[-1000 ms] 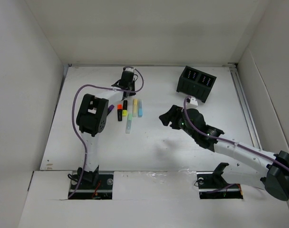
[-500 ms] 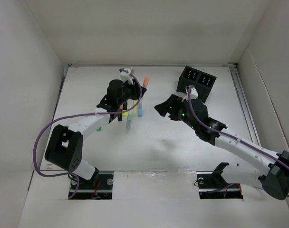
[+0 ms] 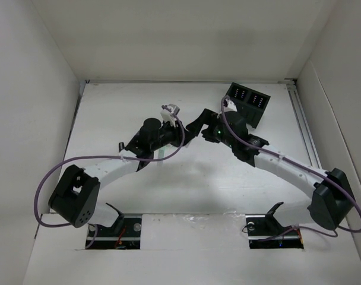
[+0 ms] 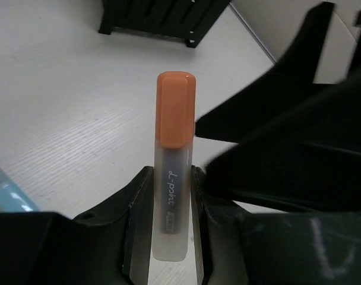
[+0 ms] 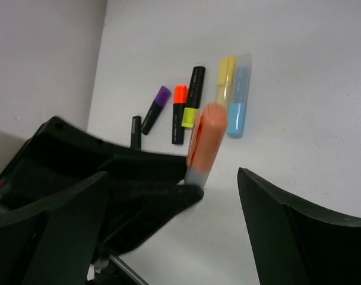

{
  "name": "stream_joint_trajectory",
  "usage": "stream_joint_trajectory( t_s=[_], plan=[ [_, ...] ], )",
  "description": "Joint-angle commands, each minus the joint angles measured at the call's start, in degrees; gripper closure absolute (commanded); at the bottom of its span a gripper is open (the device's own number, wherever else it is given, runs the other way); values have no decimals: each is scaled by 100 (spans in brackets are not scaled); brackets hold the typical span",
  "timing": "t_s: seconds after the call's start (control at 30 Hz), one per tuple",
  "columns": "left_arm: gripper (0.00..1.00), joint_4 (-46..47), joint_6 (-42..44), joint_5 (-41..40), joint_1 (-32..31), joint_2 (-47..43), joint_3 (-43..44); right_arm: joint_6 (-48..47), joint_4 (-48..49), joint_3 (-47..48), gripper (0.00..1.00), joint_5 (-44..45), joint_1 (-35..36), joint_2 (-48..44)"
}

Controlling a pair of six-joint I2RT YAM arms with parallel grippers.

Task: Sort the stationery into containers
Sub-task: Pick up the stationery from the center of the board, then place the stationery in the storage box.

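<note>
Your left pincer (image 4: pixel 170 181) clamps the orange-capped marker (image 4: pixel 175 113), cap aimed at the wide-open right pincer (image 5: pixel 171 178) just beyond.

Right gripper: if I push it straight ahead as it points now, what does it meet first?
The orange-capped marker, clamped in the left gripper, shows between the right gripper's open fingers, so it would likely be met first; the gap is hard to judge.

Robot lab test cell: bare white table (image 3: pixel 186 190), plain white panels (image 3: pixel 44 89) beyond, left of left gripper (image 4: pixel 171 202), right of right gripper (image 5: pixel 174 228); exposed purple cables (image 3: pixel 56 169) looping loose
</note>
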Motion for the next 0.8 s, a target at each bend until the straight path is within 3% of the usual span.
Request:
stream_joint_trajectory(
  t_s=[0.0, 0.1, 0.2, 0.37, 0.57, 0.73, 0.77],
  plan=[
    [100, 297, 86, 26, -188, -154, 6, 6, 44, 305, 6, -104, -146, 177],
    [100, 297, 34, 89, -188, -154, 6, 59, 44, 358, 6, -104, -200, 317],
    [100, 297, 34, 89, -188, -207, 6, 121, 44, 410, 13, -175, -305, 379],
    [100, 297, 34, 203, -188, -154, 6, 121, 96, 410, 34, -175, -358, 440],
    [100, 288, 86, 308, -188, -154, 6, 173, 210, 463, 51, -376, -472, 643],
    [100, 288, 86, 370, -188, -207, 6, 121, 263, 569, 84, -561, -534, 784],
    [93, 288, 86, 422, -188, -207, 6, 121, 315, 569, 87, -561, -534, 784]
  ],
)
